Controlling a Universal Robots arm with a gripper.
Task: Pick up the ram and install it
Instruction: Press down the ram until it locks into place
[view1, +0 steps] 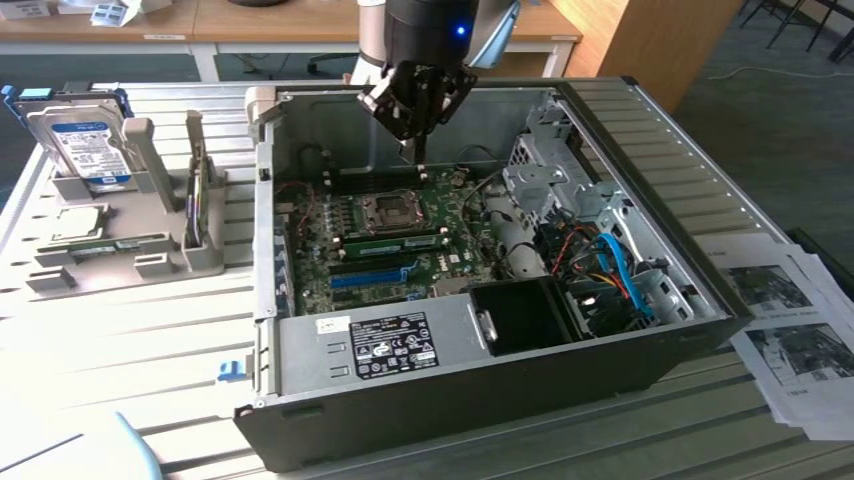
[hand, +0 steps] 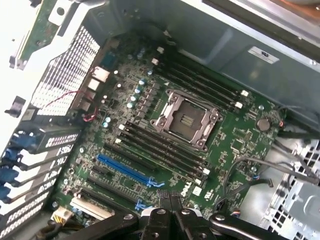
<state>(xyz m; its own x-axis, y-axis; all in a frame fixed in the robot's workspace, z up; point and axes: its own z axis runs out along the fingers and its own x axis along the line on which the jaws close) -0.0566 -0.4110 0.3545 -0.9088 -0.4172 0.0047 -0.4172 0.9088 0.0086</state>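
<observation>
My gripper (view1: 419, 156) hangs inside the open computer case (view1: 667, 200), above the motherboard (view1: 387, 225) near the processor socket (view1: 391, 208). Its fingers are shut and I see nothing between them. In the wrist view the shut fingertips of the gripper (hand: 170, 199) point toward the board beside the blue slot (hand: 125, 170) and the black memory slots (hand: 162, 147). A thin green stick that looks like the ram (view1: 104, 247) lies flat in the grey holder (view1: 94, 270) outside the case, at the exterior view's left. A green strip (view1: 390, 243) runs along the memory slots; whether it is a seated stick I cannot tell.
A hard drive (view1: 83, 145) with a blue-white label stands upright in the holder. The drive cage (view1: 554, 170) and bundled cables (view1: 607, 270) fill the case's side at the exterior view's right. A black fan shroud (view1: 527, 315) sits near the front. Printed sheets (view1: 794, 320) lie beside the case.
</observation>
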